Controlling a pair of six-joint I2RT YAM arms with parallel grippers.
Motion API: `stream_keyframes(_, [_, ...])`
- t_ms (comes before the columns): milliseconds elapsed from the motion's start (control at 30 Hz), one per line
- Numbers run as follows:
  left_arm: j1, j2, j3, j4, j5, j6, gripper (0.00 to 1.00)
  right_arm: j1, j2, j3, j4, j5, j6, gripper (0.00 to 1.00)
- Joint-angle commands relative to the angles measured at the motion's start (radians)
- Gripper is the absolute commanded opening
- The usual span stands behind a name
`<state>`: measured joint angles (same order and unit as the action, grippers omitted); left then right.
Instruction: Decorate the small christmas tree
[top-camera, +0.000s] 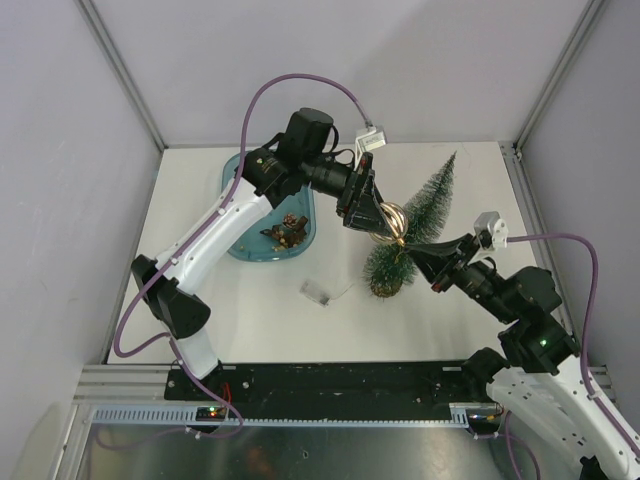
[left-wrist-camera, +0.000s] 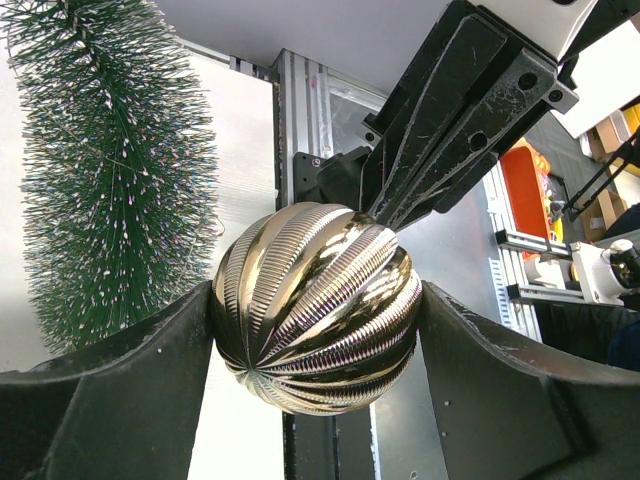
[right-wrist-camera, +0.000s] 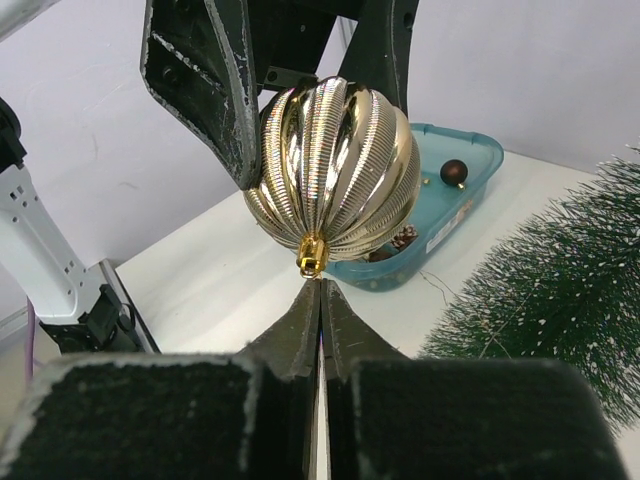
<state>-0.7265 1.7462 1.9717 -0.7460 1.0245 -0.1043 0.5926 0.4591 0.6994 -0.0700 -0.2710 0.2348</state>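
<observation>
Left gripper (top-camera: 377, 221) grasps the gold bauble (left-wrist-camera: 315, 305). Right gripper (right-wrist-camera: 320, 295) is pinched shut, tips at the bauble's cap (right-wrist-camera: 312, 256) — small christmas tree (top-camera: 425, 205) just beside the bauble.

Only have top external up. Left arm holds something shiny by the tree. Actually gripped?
Observer: Yes. Left wrist shows the left gripper clamping a ribbed gold ball by its sides.
Operator: Other arm on it too?
Observer: The right gripper is shut, tips just under the ball's gold cap; contact unclear.
Operator: Any ornaments left?
Observer: A small dark ball and a pine cone lie in the blue tray.
</observation>
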Motion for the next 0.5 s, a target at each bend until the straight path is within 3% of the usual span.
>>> stream_keyframes(0, [-0.001,-0.035,0.036,0.003,0.008,0.016,0.43,-0.012,-0.018,-0.001,0.03,0.003,0.011,0.0])
stream_keyframes(467, [0.006,-0.037,0.028,-0.004,-0.06,0.061,0.44,-0.04,-0.071,0.006,-0.061,0.103,-0.051,0.0])
